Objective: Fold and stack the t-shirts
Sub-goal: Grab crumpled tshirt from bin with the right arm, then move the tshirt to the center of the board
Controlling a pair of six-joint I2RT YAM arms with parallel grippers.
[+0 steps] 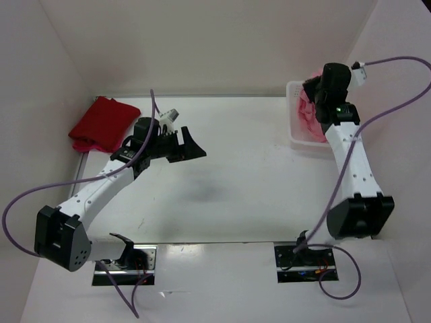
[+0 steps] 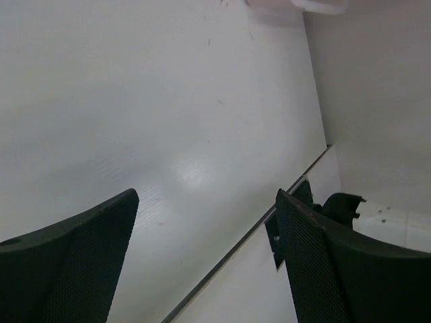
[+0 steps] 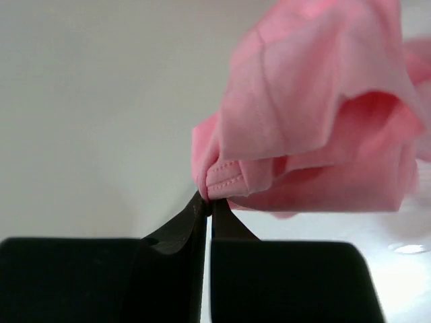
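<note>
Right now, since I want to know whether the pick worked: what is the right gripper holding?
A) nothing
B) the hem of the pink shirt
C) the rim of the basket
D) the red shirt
B: in the right wrist view the right gripper is shut on a stitched hem of the pink shirt, which hangs bunched from it.

left wrist view | two black mesh-textured fingers (image 2: 74, 262) spread wide | glossy white desk (image 2: 135, 101) below them | black metal bracket (image 2: 337, 204) at desk's edge, right | pale blurred container corner (image 2: 316, 5) at top
</note>
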